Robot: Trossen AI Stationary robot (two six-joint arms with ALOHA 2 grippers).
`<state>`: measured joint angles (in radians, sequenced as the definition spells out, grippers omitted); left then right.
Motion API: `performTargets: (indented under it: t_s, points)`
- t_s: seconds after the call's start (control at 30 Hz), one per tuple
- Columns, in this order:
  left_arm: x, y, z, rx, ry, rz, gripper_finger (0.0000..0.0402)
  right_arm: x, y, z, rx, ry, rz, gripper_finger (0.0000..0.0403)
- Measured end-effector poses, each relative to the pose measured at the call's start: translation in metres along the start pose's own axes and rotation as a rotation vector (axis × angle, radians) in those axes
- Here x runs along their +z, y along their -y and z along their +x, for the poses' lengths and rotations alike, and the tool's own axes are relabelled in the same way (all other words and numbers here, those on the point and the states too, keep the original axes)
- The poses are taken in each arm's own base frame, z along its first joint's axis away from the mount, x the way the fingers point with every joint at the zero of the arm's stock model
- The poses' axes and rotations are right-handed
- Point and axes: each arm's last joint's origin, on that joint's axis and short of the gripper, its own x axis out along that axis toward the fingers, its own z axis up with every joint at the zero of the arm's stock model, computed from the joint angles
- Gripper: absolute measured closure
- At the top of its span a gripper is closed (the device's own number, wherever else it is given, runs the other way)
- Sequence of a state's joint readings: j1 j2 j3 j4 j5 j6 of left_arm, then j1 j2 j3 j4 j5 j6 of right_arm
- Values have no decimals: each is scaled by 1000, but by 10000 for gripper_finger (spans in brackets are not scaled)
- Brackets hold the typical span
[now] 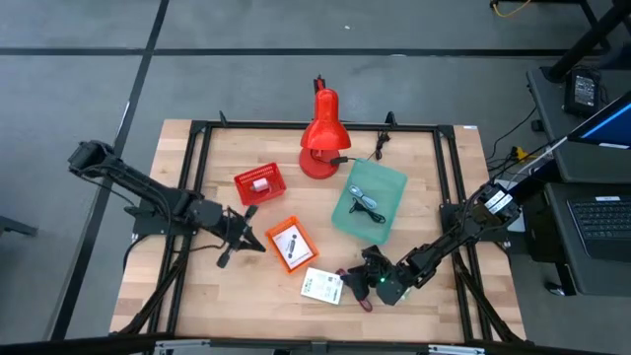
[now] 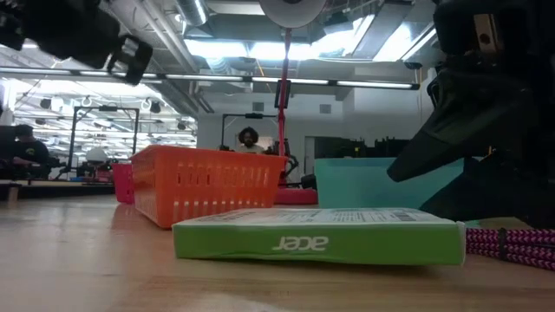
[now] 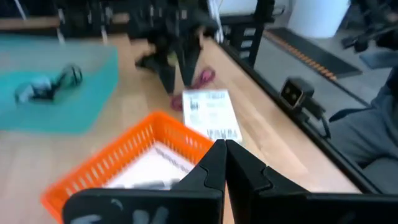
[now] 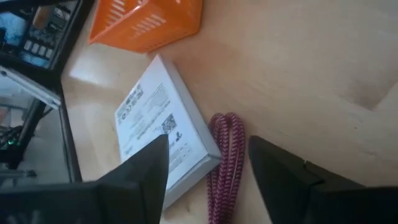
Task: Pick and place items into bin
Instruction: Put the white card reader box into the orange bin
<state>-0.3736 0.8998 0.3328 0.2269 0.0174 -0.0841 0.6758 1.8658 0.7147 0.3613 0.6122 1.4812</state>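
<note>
Folded purple braided strap [image 4: 224,163] beside flat white printed box [image 4: 163,130]

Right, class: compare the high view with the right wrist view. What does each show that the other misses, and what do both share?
Only the high view: the red desk lamp, small red basket, teal tray with a black cable, and the shut left gripper.
Only the right wrist view: print detail on the box's label, and the cable's braided weave.
Both: the orange basket, white printed box, purple braided cable and open right gripper.
</note>
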Motion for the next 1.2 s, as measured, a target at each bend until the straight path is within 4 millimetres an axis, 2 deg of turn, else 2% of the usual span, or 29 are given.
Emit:
performTargets:
  t_s: [0.2,0.43,0.6,0.97,1.2]
  points:
    - [-16,14,19,13,-129,-94,400,4,-4,-4,20,-5,-21,202]
    - [-3,40,48,-60,-189,-43,400,4,-7,-5,43,-2,-49,202]
    - [4,56,71,-50,-246,-7,400,4,-10,-6,59,0,-68,202]
    - [0,71,127,-56,-348,-32,400,1,-16,-9,116,5,-140,202]
    - [2,77,136,-53,-335,-53,400,-7,-30,-16,191,-4,-149,203]
